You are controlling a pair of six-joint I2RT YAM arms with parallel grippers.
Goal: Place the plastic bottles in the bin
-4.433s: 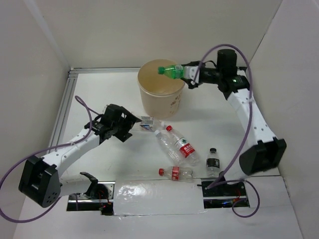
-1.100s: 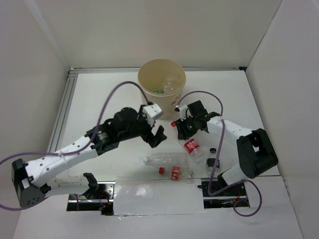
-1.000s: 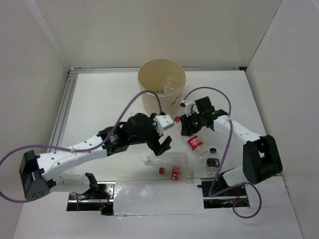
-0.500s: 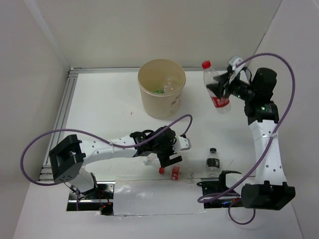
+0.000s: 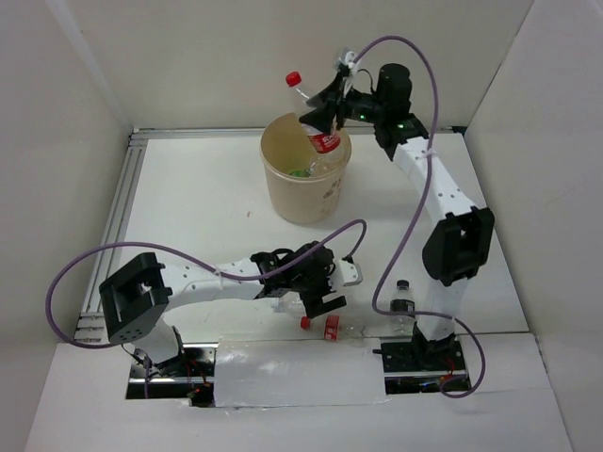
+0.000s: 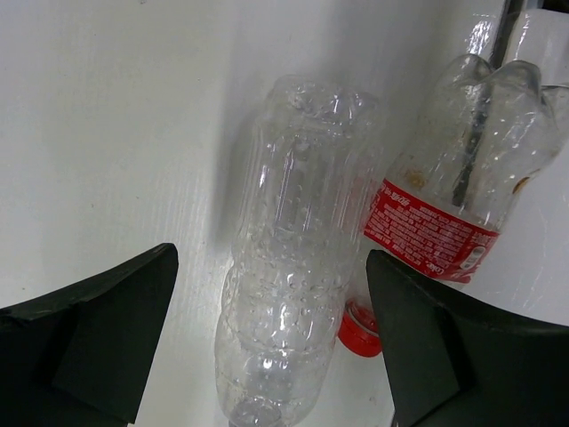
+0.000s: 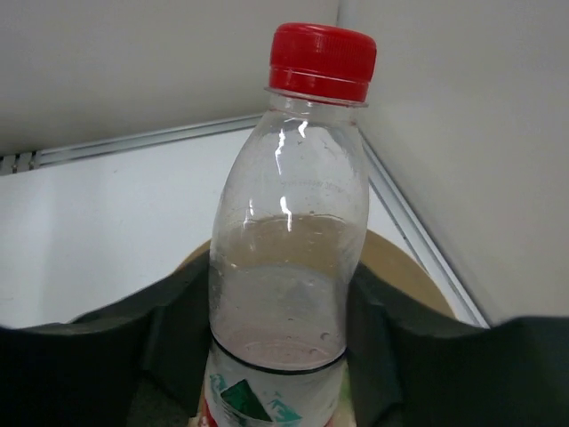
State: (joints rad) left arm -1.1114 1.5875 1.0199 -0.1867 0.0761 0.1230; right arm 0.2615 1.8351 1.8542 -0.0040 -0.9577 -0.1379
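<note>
Right jaws gripped a red-capped bottle (image 5: 317, 124) over the bin (image 5: 303, 196); the step in hand was the drop, calling for release. Left jaws stood open astride a clear bottle (image 6: 293, 267) on the worktop (image 6: 107, 133), with closing likely due next.

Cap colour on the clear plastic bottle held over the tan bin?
Red cap on the clear plastic bottle; clearest in right wrist view.

Red-capped bottle (image 7: 289, 249) tilts above tan bin (image 5: 301, 198); bare bottle (image 6: 298, 267), red-labelled bottle (image 6: 444, 196) lie adjacent.
</note>
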